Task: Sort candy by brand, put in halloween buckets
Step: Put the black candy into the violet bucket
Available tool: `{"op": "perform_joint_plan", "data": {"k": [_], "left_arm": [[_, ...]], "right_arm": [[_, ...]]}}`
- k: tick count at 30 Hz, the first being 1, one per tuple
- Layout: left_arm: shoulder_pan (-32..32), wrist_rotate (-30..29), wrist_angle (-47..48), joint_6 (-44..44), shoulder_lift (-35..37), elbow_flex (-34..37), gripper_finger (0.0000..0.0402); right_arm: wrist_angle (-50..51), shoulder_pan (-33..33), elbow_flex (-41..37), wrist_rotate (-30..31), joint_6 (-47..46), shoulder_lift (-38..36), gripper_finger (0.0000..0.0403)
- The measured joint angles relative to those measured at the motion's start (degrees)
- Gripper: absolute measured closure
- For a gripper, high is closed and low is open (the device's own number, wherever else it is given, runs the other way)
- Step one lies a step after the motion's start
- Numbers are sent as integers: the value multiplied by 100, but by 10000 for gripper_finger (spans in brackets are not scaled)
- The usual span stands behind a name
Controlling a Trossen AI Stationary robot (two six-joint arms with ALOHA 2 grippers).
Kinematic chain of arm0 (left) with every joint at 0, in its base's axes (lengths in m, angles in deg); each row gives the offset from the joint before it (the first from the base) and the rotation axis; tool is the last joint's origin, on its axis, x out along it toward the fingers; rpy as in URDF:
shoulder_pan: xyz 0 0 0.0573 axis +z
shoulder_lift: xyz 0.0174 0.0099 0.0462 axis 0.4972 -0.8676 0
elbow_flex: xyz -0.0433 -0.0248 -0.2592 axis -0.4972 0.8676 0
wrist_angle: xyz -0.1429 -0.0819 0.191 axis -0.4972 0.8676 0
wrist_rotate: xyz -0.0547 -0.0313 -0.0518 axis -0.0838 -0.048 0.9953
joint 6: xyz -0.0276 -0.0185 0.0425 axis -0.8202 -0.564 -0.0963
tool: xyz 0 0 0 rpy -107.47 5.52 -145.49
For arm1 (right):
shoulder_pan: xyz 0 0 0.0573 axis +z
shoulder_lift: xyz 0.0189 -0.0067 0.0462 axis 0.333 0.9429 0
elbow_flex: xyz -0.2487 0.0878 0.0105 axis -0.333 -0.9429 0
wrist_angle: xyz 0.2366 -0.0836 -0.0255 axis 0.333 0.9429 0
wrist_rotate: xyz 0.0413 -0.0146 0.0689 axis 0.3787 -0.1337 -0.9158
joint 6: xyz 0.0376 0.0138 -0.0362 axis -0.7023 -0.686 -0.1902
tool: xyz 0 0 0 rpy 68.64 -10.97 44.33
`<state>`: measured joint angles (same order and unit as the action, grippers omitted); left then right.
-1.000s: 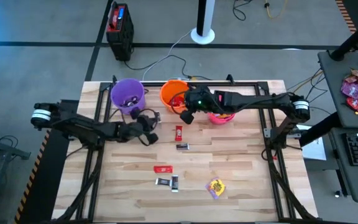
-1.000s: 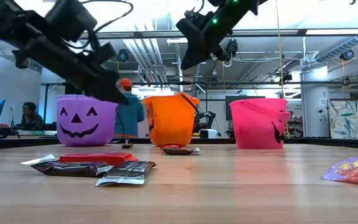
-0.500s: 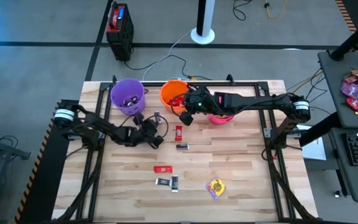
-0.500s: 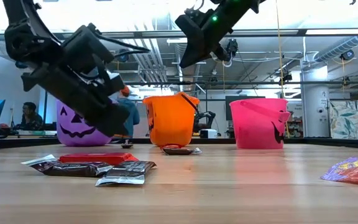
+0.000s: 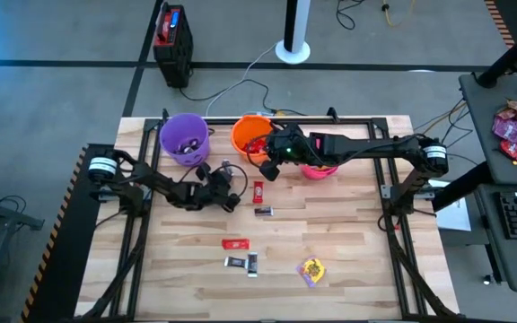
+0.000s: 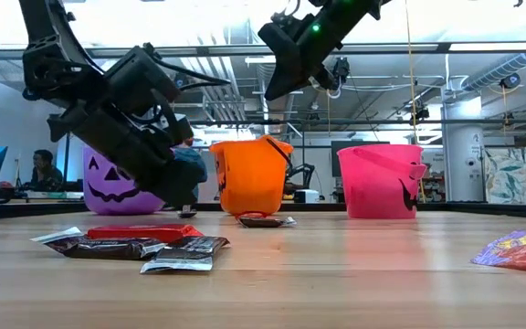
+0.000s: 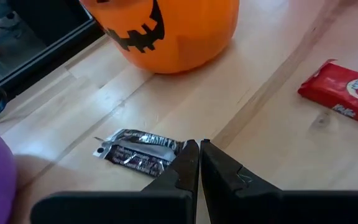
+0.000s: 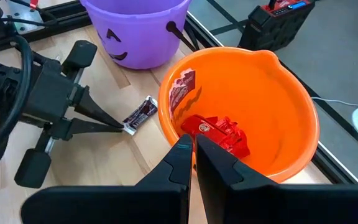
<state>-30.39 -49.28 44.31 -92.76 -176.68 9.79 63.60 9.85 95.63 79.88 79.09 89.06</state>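
We take the orange bucket [image 5: 251,136] as our landmark. Our left gripper [image 7: 197,163] hangs low over the table just in front of it, fingers pressed together and holding nothing, its tips right at the end of a dark silver-and-black bar [image 7: 140,152] that lies on the wood between the orange bucket and the purple bucket [image 5: 184,137]. Our right gripper [image 8: 193,148] hovers above the orange bucket's near rim, fingers likewise together and empty; red wrapped pieces [image 8: 219,132] already lie inside it. The pink bucket [image 5: 319,167] stands on the orange bucket's far side from the purple one, mostly under the right arm. Farther out from the orange bucket the rest of the candy waits on the table: a red bar [image 5: 258,189] with a dark bar [image 5: 263,212] beside it, then another red bar [image 5: 235,243], a pair of dark bars [image 5: 241,262] and a yellow packet [image 5: 311,269] farthest out. We judge the step in hand to be the left arm's approach to the dark bar by the orange bucket. The next move calls for spreading the fingers, straddling the thin wrapper flat against the wood, and closing cleanly; a shut tip could merely push it.
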Motion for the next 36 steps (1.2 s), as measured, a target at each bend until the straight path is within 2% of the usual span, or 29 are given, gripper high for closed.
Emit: {"op": "perform_joint_plan", "data": {"k": [8,14,21,26,30,36], "left_arm": [[143,-282,13,-112,13,2,402],[342,143,-20,-258,-158,2,402],[263,576,139,-260,-211,0,402],[-68,995,1527,-616,407,5,402],[-657,1309,2655,-944,1215,192,402],[-1552,2151,2770,-1197,2589,413,402]], "right_arm": [[40,0,0,-2,18,0,390],[40,-2,0,-7,127,0,390],[53,-2,0,-9,171,0,390],[78,-2,0,-9,151,0,390],[77,-2,-2,-11,130,0,390],[34,0,-2,-11,119,0,390]]}}
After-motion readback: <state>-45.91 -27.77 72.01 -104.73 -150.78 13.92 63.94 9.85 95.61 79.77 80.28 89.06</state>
